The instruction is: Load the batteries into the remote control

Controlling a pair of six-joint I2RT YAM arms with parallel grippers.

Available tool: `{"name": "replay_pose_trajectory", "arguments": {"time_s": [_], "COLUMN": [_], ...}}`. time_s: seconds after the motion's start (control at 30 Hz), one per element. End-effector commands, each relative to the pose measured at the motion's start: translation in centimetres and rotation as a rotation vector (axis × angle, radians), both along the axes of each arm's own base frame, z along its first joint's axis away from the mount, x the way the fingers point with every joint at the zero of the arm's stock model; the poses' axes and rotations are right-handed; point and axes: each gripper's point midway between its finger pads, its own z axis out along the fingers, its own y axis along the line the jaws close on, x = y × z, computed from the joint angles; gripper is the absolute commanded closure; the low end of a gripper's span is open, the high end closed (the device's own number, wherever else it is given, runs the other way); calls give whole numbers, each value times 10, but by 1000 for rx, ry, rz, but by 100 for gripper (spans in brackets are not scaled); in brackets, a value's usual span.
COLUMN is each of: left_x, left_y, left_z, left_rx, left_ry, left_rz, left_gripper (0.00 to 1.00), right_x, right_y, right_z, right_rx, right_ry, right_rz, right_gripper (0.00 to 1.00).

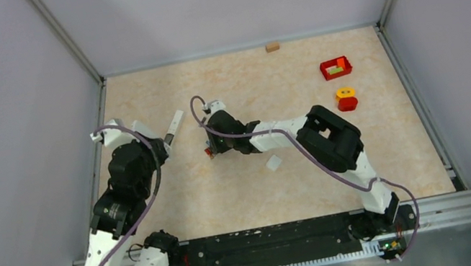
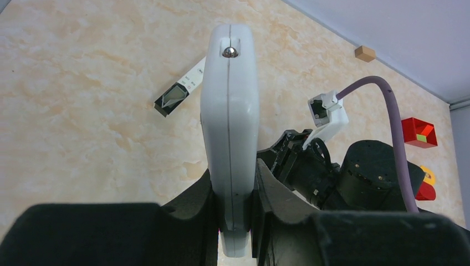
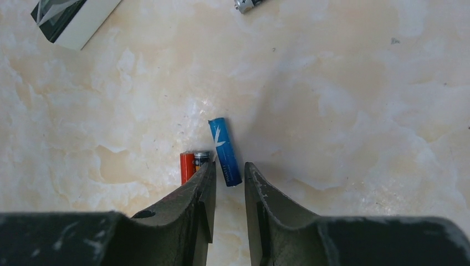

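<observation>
My left gripper [image 2: 233, 180] is shut on the white remote control [image 2: 230, 105] and holds it edge-on above the table, so its screen and buttons are hidden. In the top view the remote [image 1: 175, 124] sticks out from that gripper [image 1: 165, 144]. My right gripper [image 3: 229, 173] is open and low over the table, its tips on either side of the near end of a blue battery [image 3: 224, 151]. A red and a dark battery [image 3: 190, 164] lie beside it, partly behind the left finger. A fourth battery [image 3: 247, 4] lies at the top edge. In the top view the right gripper [image 1: 211, 150] is at mid-table.
A white bar with a dark end [image 2: 176, 97] lies on the table beyond the remote and also shows in the right wrist view [image 3: 72, 16]. A small white piece [image 1: 273, 163] lies under the right arm. A red bin [image 1: 336, 67] and a yellow-red block [image 1: 346, 99] sit far right, and a wooden block [image 1: 272, 46] sits at the back edge, near the middle.
</observation>
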Motion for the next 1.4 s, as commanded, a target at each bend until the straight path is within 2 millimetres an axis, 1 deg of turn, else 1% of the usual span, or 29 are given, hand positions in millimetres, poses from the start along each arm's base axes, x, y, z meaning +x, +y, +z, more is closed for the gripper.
{"name": "replay_pose_trajectory", "arguments": {"time_s": [0.0, 0.07, 0.17, 0.23, 0.33, 0.4, 0.47, 0.53, 0.57, 0.63, 0.67, 0.73, 0.8, 0.9, 0.97, 1.03, 1.1, 1.27, 1.3, 1.37], "left_x": [0, 1, 0, -1, -3, -4, -4, -3, -3, -2, -2, -2, -5, -13, -18, -21, -24, -28, -30, -34], "left_y": [4, 4, 5, 8, 11, 12, 9, 3, -2, -13, -18, -31, -47, -77, -93, -107, -120, -148, -155, -167], "left_z": [8, 8, 10, 12, 14, 14, 15, 17, 17, 19, 21, 24, 30, 38, 40, 43, 47, 46, 43, 36], "left_rx": [-12, -13, -13, -12, -10, -11, -11, -15, -19, -25, -30, -38, -55, -96, -122, -151, -194, -300, -320, -356], "left_ry": [-31, -29, -34, -41, -50, -53, -53, -60, -65, -80, -92, -125, -170, -226, -246, -261, -259, -173, -148, -92], "left_rz": [24, 23, 29, 39, 54, 54, 39, 1, -26, -90, -120, -194, -287, -468, -560, -640, -704, -851, -895, -971], "left_gripper": [100, 100, 100, 100, 100, 100, 100, 100, 100, 100, 100, 100, 100, 100, 100, 100, 100, 100, 100, 100], "right_x": [4, 4, 3, 3, 4, 7, 10, 10, 9, 4, -2, -14, -23, -33, -43, -50, -60, -83, -87, -94], "right_y": [11, 11, 7, 6, 1, -5, -12, -17, -19, -23, -27, -35, -49, -73, -88, -97, -107, -129, -132, -137], "right_z": [0, -6, -23, -29, -29, -23, -13, 1, 9, 30, 35, 46, 55, 69, 77, 95, 107, 139, 147, 156], "right_rx": [-44, -85, -162, -193, -236, -258, -274, -273, -268, -228, -203, -127, -60, 26, 60, 120, 160, 223, 232, 236], "right_ry": [-56, -71, -73, -78, -98, -115, -130, -145, -147, -140, -123, -94, -62, -34, -18, -36, -43, -117, -139, -172], "right_rz": [7, 14, 18, 17, -3, -28, -58, -74, -73, -63, -54, -29, -32, -53, -53, -51, -36, 38, 59, 100], "right_gripper": [73, 73, 73, 75, 89, 96, 100, 100, 100, 100, 100, 100, 100, 100, 100, 100, 100, 100, 100, 100]}}
